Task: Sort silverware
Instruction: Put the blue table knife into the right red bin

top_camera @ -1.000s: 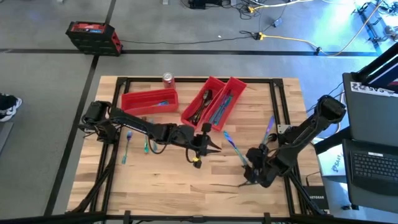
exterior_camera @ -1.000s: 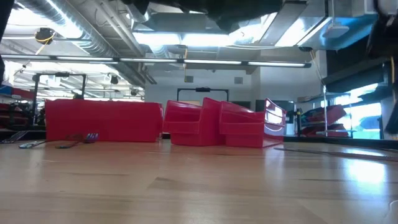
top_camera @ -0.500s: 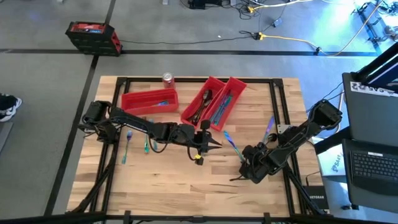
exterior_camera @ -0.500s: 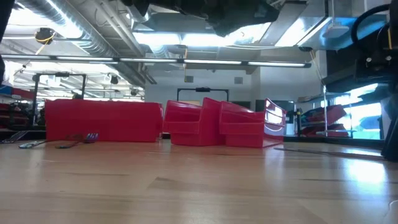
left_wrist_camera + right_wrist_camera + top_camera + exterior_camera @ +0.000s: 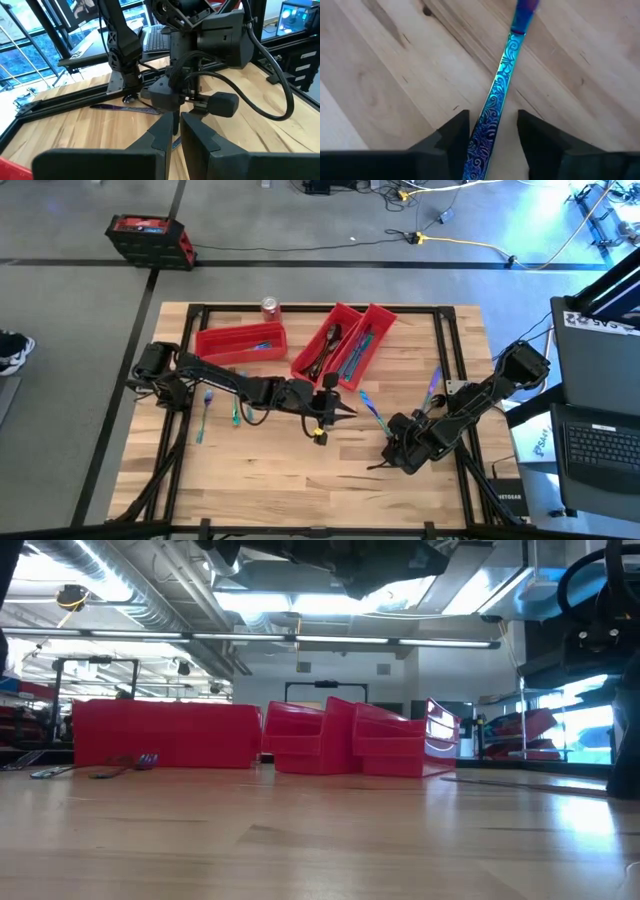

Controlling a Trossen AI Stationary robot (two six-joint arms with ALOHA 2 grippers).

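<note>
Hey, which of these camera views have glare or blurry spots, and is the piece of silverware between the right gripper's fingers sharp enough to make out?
Right wrist view: the iridescent handle is sharp, its engraved scrollwork readable, lying between the right gripper fingers; its far tip is soft. Low view: bright ceiling lights glare and reflect off the table; the red bins are clear. High view: evenly lit, with blue window glare at one corner. Left wrist view: near fingers slightly soft.

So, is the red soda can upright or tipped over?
Upright. In the high view the red soda can shows its round silver top, standing beside the left red bin.
</note>
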